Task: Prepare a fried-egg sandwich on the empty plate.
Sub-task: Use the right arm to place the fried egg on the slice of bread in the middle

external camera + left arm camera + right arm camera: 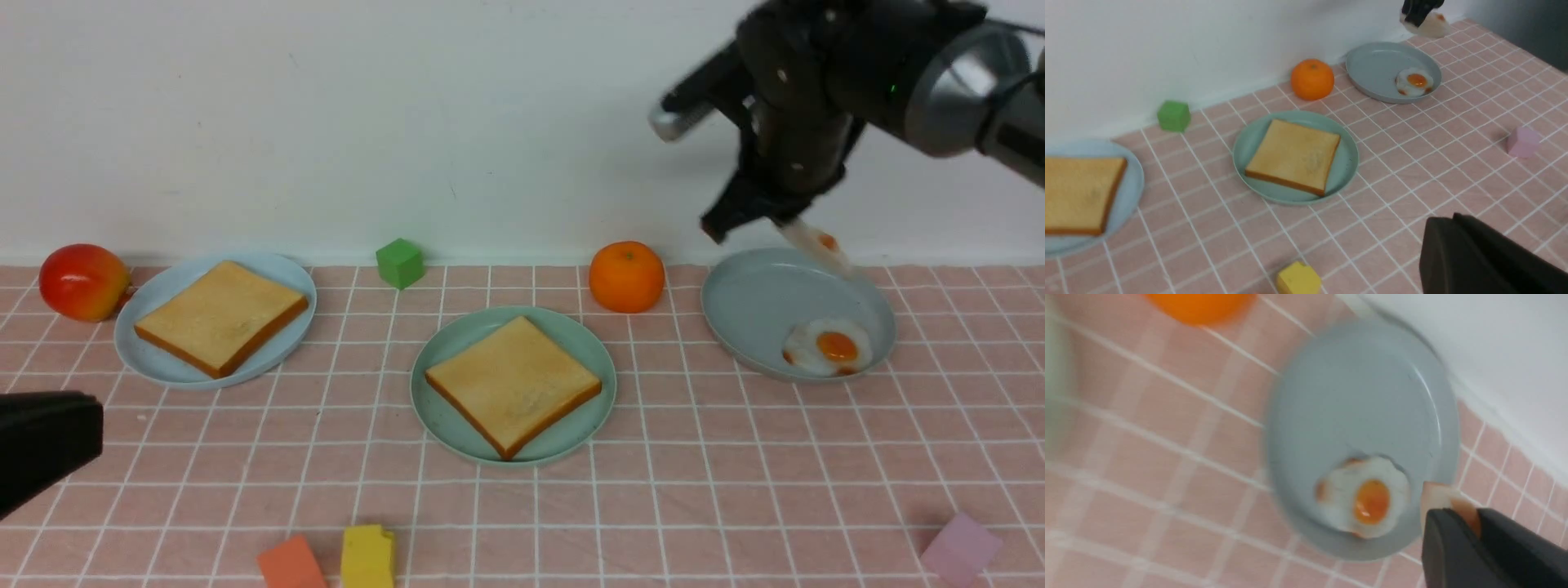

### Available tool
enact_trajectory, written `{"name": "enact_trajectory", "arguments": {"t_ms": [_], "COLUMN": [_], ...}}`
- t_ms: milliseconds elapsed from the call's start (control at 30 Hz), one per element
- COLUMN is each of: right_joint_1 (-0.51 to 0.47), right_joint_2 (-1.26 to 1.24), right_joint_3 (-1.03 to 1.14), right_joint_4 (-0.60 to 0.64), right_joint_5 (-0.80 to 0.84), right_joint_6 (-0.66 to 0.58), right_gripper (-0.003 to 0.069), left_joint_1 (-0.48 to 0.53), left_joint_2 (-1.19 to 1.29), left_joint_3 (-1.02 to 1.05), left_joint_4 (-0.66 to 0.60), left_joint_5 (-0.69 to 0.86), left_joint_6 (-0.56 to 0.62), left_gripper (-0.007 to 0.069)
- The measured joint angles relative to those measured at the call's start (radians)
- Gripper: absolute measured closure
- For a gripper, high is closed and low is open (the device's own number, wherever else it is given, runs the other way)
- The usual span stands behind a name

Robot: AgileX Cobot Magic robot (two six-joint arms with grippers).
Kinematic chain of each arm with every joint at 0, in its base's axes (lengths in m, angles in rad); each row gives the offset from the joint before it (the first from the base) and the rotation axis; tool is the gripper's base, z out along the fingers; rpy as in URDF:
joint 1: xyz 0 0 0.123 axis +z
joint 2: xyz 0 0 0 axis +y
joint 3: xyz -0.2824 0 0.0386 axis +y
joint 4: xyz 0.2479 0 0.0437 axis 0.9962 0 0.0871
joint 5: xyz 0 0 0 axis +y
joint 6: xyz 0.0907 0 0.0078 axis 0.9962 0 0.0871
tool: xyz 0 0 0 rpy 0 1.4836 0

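The mint-green plate (445, 425) sits mid-table with one toast slice (513, 384) on it; both also show in the left wrist view (1349, 159). A second toast slice (220, 317) lies on the light blue plate (163, 290) at the left. A fried egg (827, 347) lies on the grey-blue plate (759, 302) at the right. My right gripper (784, 224) is shut on another fried egg (819, 245) and holds it above that plate's far rim; the egg sticks out between the fingers (1439, 500). My left gripper (49, 441) hovers high at the front left, shut and empty (1453, 218).
An orange (626, 276) and a green cube (400, 262) stand near the back wall. A red-yellow fruit (83, 282) lies at the far left. Orange (291, 563) and yellow (367, 557) blocks lie at the front edge, and a pink block (961, 547) at the front right.
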Motion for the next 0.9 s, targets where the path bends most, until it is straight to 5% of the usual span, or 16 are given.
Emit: {"name": "enact_trajectory", "arguments": {"t_ms": [367, 900], "right_joint_1": [0.302, 0.303], "right_joint_2": [0.089, 0.238], "right_joint_3": [0.0, 0.004], "right_joint_4": [0.046, -0.039], "right_joint_5": [-0.186, -0.378], "right_joint_6": [0.014, 0.074], "right_gripper": [0.0579, 0.0579], "left_joint_1": [0.0, 0.0], "left_joint_2": [0.005, 0.006], "left_joint_3": [0.0, 0.0], "left_joint_4": [0.005, 0.007], "left_joint_5": [-0.044, -0.064], "left_joint_6": [-0.05, -0.053], "left_gripper": [0.061, 0.061]}}
